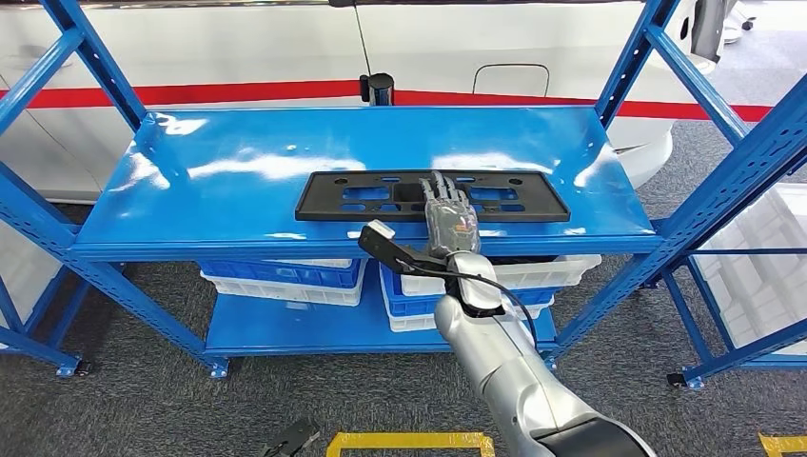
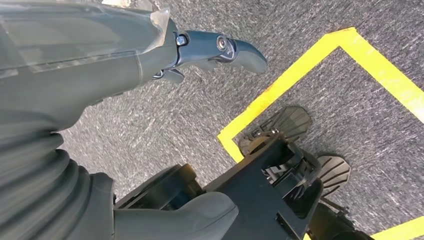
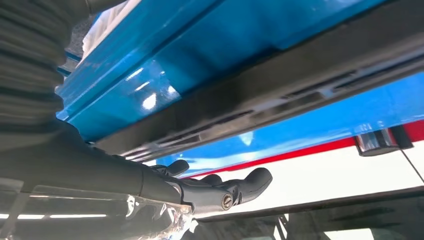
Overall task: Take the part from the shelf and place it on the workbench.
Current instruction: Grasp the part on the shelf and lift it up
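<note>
- A flat black part [image 1: 433, 195] lies on the blue shelf [image 1: 238, 162], near its front edge.
- The right hand [image 1: 449, 217] reaches over the part's middle, fingers stretched flat and apart, holding nothing yet.
- To grip well, curl the fingers over the near edge, thumb underneath, then lift level.
- The left hand [image 2: 215, 50] hangs over the floor, empty, fingers apart.

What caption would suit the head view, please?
Right hand hovers over the black part lying on the blue shelf.

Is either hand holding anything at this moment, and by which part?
Nothing is held. The right hand hovers over the near edge of the black part on the shelf, fingers extended. The left hand hangs free.
</note>
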Motion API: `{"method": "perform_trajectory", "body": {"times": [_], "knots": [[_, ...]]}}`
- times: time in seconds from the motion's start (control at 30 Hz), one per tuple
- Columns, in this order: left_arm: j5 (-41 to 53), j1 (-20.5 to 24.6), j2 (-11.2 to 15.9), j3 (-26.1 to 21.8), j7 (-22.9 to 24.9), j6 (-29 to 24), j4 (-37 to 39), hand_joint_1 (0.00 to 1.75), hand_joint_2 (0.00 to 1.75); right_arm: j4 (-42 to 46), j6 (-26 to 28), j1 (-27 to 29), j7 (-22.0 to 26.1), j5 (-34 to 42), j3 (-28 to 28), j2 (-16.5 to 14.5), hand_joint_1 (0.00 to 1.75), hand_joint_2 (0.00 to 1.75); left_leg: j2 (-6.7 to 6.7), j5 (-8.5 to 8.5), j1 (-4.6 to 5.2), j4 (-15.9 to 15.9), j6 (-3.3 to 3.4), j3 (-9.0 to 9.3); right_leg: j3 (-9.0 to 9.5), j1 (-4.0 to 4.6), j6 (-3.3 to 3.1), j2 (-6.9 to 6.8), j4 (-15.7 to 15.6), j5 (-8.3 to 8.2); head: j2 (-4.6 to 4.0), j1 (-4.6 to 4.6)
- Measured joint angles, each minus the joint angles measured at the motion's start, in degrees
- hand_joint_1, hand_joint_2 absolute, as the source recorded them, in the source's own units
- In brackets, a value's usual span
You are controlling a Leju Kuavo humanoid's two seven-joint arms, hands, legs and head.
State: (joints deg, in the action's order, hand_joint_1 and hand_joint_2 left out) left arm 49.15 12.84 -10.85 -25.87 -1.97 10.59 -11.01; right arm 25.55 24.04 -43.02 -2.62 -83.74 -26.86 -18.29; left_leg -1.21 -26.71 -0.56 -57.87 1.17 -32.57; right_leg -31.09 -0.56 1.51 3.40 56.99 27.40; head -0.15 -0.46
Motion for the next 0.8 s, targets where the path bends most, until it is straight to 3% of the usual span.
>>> {"method": "perform_trajectory", "body": {"times": [0.8], "knots": [[-0.8,-0.2,-0.1,-1.7,0.1,-1.1,0.4,0.0,1.75,-2.1,-0.3,-3.7,-1.4,0.2,-1.7,-1.2,0.0,0.0,-0.01,0.0,0.0,0.0,0.0,-0.02,0.0,0.0,0.0,-0.01,0.0,0.0,0.0,0.01]]}}
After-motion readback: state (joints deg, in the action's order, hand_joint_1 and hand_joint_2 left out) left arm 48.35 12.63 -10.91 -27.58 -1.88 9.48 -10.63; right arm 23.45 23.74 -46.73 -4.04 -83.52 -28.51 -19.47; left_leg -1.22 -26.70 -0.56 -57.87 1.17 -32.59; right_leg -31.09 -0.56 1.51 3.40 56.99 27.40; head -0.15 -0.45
